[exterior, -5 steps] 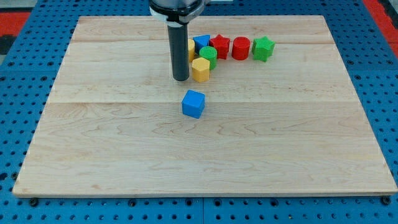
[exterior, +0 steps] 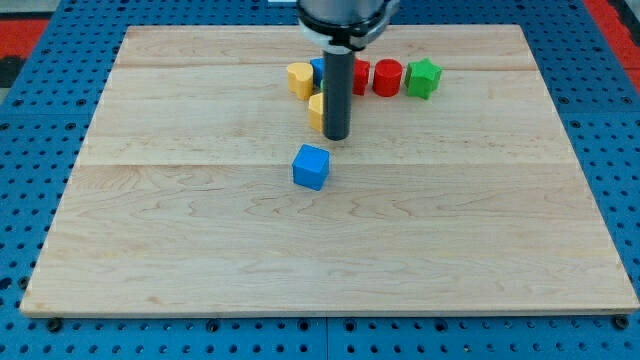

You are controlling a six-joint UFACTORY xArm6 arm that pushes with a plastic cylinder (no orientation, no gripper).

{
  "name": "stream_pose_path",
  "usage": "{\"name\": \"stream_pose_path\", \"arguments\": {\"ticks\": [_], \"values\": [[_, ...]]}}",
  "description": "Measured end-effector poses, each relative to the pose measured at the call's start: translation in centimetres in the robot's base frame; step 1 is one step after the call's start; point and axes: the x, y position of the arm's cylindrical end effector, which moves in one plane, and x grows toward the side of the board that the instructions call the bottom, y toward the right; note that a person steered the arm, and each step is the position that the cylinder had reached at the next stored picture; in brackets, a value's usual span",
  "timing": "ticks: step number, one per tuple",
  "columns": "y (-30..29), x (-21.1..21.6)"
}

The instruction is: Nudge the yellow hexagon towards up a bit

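Note:
The yellow hexagon lies near the top middle of the wooden board, mostly hidden behind my rod. My tip rests on the board right at the hexagon's lower right side, touching or nearly touching it. Only the hexagon's left part shows. The rod also hides the green block that sat just above the hexagon.
A row of blocks lies above the hexagon: another yellow block, a blue block partly hidden, a red star, a red cylinder, a green star. A blue cube sits below my tip.
My rod has moved to the view's right, from the hexagon's left side to its lower right. It now covers the green block and uncovers the other yellow block.

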Motion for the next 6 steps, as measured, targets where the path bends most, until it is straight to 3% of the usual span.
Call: {"name": "stream_pose_path", "arguments": {"ticks": [3,4,6], "values": [[-2.0,1.7],[0.3,0.5],[-2.0,-2.6]]}}
